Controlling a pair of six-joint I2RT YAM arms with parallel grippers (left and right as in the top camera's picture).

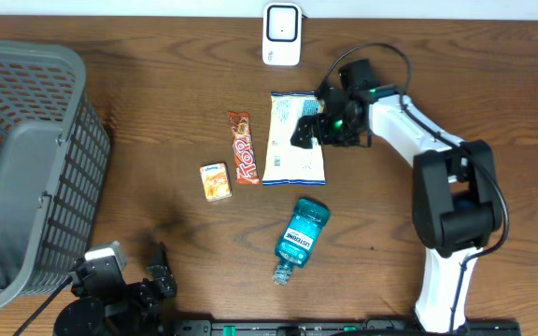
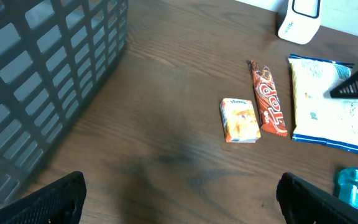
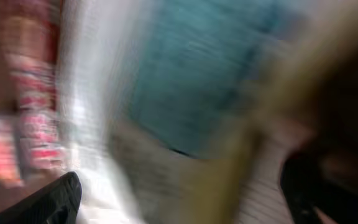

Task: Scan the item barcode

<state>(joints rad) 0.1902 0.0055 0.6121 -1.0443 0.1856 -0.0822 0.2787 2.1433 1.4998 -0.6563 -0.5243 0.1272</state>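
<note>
Station check from my side outward: the left end effector (image 2: 180, 193) sits at 7 o'clock, spread wide and empty, beside the grey basket (image 1: 82, 159) at 9. On the surface (image 1: 157, 93), a blue mouthwash bottle (image 1: 303, 233) lies on its side near 6. Past it, an orange tissue pack (image 1: 216, 181) and a red chocolate bar (image 1: 242, 147) lie close together, and the white snack bag (image 1: 288, 154) lies flat just beside the bar.

The right end effector (image 1: 308, 131) hovers over that bag's upper right corner, its jaws wide with nothing clamped, so I take the bag as the item to scan. The white scanner (image 1: 281, 35) stands at 12 o'clock, just beyond the bag's top edge.

My worry is the right wrist view: it is smeared with motion, so I cannot judge finger placement. The flat film gives little to bite. A shallow pinch could let it droop or slip, and dragging it could shove the bar. I also cannot see where its barcode is.
</note>
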